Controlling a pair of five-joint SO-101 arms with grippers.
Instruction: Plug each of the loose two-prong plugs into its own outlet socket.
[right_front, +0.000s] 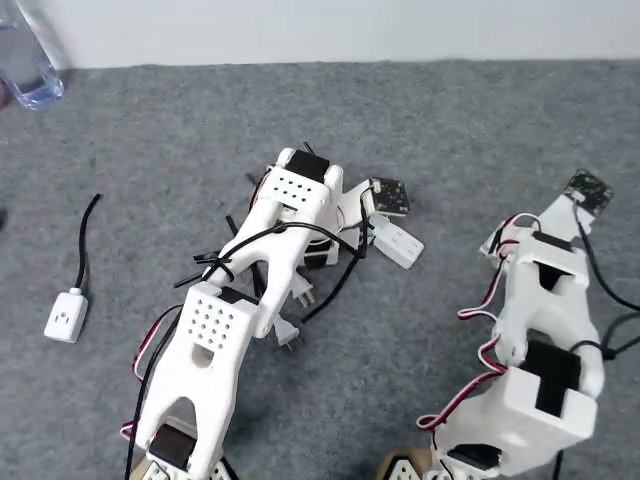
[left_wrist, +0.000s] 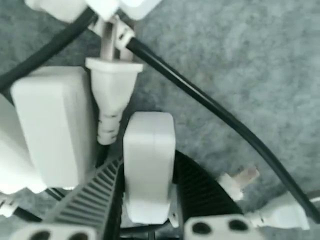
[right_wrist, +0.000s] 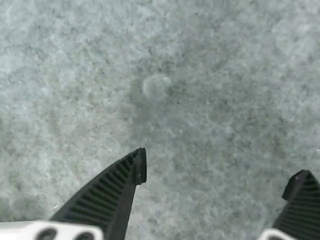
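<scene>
Ribbed black fingers (left_wrist: 92, 200) of my left gripper (left_wrist: 148, 165) clamp a white socket block (left_wrist: 148, 135). Just beside it lies a two-prong plug (left_wrist: 112, 85), prongs showing. My right gripper (right_wrist: 220, 167) gapes at three o'clock. Nothing looks seated, I judge. A second socket (right_front: 63, 318) lies unused at nine o'clock.

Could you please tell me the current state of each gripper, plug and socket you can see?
left gripper: shut on a white block.
right gripper: open, above bare carpet.
side socket: lying flat, nothing plugged in.
near plug: beside the block, prongs exposed, not seated.
far plug: loose on the carpet, prongs bare.
</scene>
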